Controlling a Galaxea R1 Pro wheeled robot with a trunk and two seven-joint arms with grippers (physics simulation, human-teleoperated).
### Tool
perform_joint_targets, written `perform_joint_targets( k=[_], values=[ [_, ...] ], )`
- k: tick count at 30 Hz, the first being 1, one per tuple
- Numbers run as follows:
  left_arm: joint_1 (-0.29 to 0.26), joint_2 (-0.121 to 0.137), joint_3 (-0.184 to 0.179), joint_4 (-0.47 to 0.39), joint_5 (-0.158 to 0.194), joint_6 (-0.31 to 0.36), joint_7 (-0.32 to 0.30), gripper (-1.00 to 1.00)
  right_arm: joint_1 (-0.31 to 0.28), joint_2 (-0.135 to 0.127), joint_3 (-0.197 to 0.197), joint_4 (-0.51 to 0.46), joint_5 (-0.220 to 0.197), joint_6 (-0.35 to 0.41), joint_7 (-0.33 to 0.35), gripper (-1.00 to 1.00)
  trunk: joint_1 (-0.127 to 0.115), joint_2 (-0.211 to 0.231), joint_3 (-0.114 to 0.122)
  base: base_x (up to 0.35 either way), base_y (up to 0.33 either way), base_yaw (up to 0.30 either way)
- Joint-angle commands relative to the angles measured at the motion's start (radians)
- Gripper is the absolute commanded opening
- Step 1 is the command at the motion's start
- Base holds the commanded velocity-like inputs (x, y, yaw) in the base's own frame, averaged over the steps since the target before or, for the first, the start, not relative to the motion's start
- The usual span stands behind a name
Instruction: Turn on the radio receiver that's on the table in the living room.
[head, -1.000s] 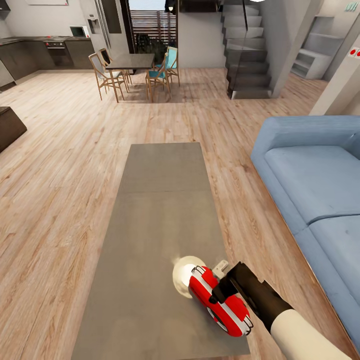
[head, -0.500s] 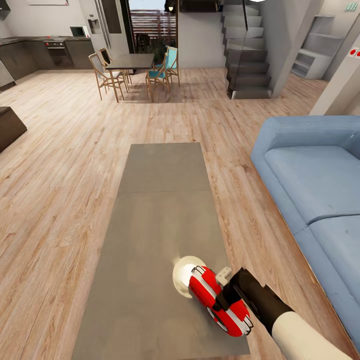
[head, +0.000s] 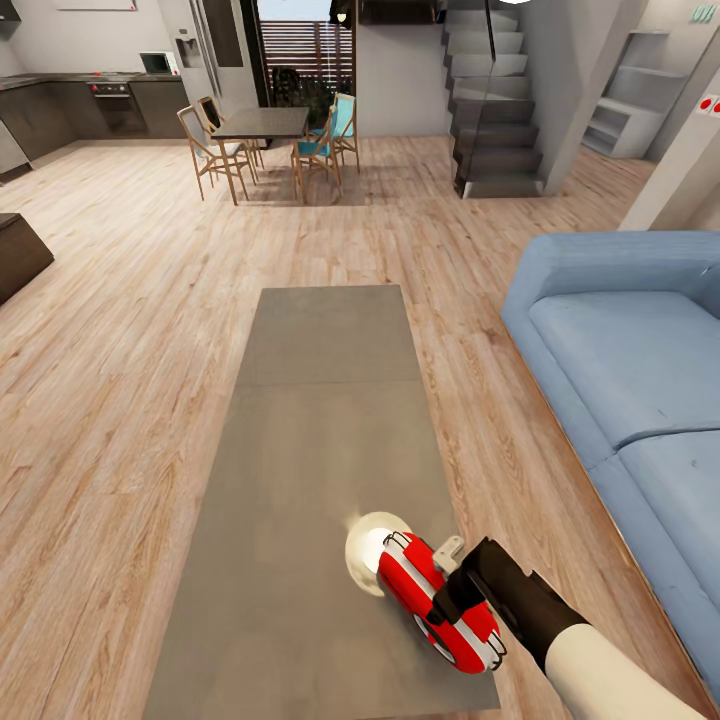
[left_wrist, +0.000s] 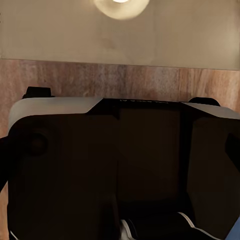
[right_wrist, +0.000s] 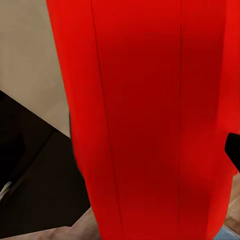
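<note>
The radio receiver (head: 440, 600) sits at the near right corner of the table (head: 300, 480), tilted on the grey top beside a bright glare spot. The right gripper (head: 447, 580) is pressed up against its red shell — whether its jaws are spread or clamped, I cannot tell from here. Through the right wrist camera the red casing (right_wrist: 150, 115) looms very close. The blue sofa (head: 630, 360) runs along the table's right — plank floor (head: 110, 330) between.
</note>
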Motion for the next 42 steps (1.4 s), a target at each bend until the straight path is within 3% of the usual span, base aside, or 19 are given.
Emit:
perform_joint_targets(
  k=[1, 7, 8, 30, 34, 35, 42],
  values=[
    [0.0, 0.0, 0.0, 0.0, 0.0, 0.0, 0.0, 1.0, 0.0, 0.0, 0.0, 0.0, 0.0, 0.0, 0.0, 1.0, 0.0, 0.0, 0.0, 0.0, 0.0, 0.0],
    [0.0, 0.0, 0.0, 0.0, 0.0, -0.001, 0.0, 1.0, 0.0, 0.0, 0.0, 0.0, 0.001, 0.0, -0.001, 1.0, 0.0, 0.0, 0.0, 0.0, 0.0, 0.0],
    [0.0, 0.0, 0.0, 0.0, 0.0, 0.0, 0.0, 1.0, 0.0, 0.0, 0.0, 0.0, 0.001, 0.0, -0.001, -1.0, 0.0, 0.0, 0.0, 0.0, 0.0, 0.0],
    [0.0, 0.0, 0.0, 0.002, 0.0, -0.001, 0.0, 1.0, 0.0, -0.003, -0.002, -0.022, -0.001, -0.001, -0.048, -1.0, 0.0, 0.0, 0.0, 0.0, 0.0, 0.0],
    [0.0, 0.0, 0.0, 0.002, 0.0, -0.002, 0.0, 1.0, 0.0, -0.011, -0.002, -0.143, -0.002, 0.013, -0.038, -1.0, 0.0, 0.0, 0.0, 0.0, 0.0, 0.0],
    [0.0, 0.0, 0.001, 0.0, 0.0, -0.002, 0.0, 1.0, 0.0, -0.058, -0.017, -0.586, -0.004, 0.306, 0.094, -1.0, 0.0, 0.0, 0.0, 0.0, 0.0, 0.0],
    [0.0, 0.0, 0.001, 0.0, 0.0, -0.002, 0.0, 1.0, -0.001, -0.063, -0.019, -0.622, -0.004, 0.306, 0.108, -1.0, 0.0, 0.0, 0.0, 0.0, 0.0, 0.0]
  ],
)
